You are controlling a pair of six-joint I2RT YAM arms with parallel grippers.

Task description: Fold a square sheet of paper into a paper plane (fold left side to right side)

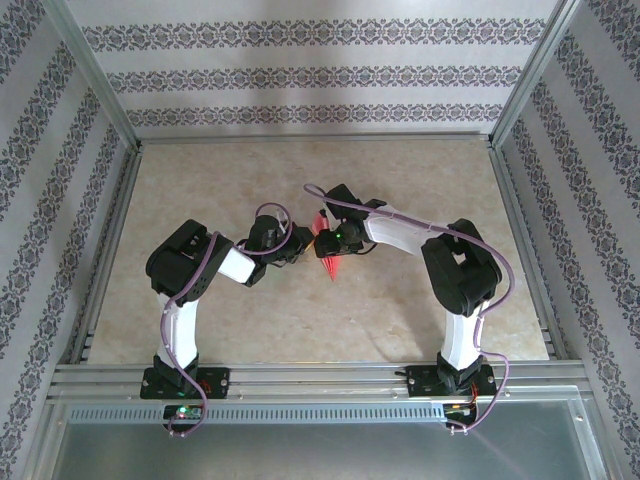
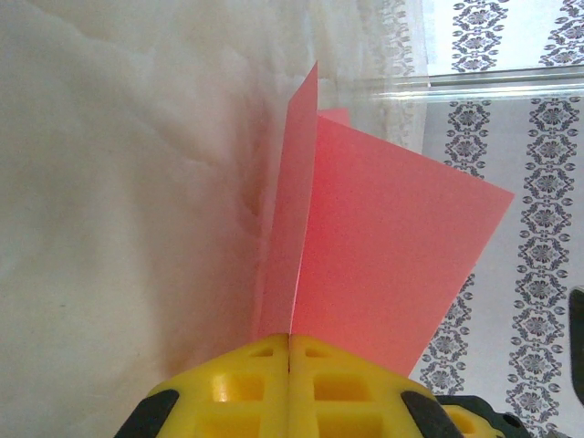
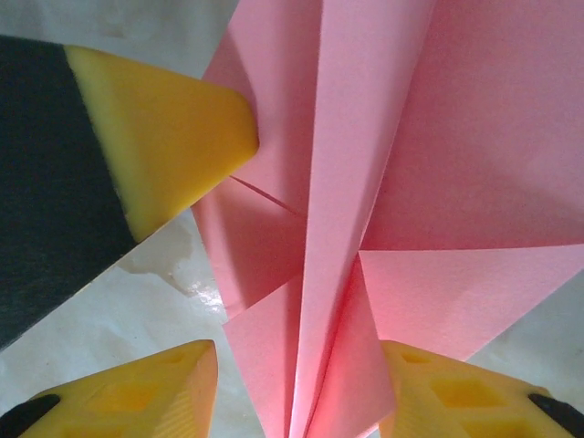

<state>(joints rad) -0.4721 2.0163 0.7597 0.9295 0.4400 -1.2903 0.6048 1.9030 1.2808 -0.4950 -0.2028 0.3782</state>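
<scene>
Count: one salmon-pink paper plane (image 1: 329, 262) and two grippers, one on each arm, are showing.
Paper location, top view: the paper plane is standing on edge over the tan table (image 1: 420, 180), at the centre of the frame, between the two wrists.
Paper relative to left gripper (image 1: 300, 246): in the left wrist view the paper plane (image 2: 392, 246) is rising from the lower centre of the frame, fanning into two leaves toward the upper right.
Left gripper state: the left gripper (image 2: 290, 351) is clamping the lower edge of the fold, its yellow pads pressed together.
Paper relative to right gripper (image 1: 322, 243): in the right wrist view the paper plane (image 3: 474, 137) is running from the bottom centre to the top, its centre crease lying between the two fingers.
Right gripper state: the right gripper (image 3: 299, 401) is standing parted and straddling the crease; the right-hand finger is possibly brushing the paper.
Upper left, right wrist view: a black-and-yellow finger (image 3: 155, 128), apparently the left gripper's, is touching the paper's edge.
</scene>
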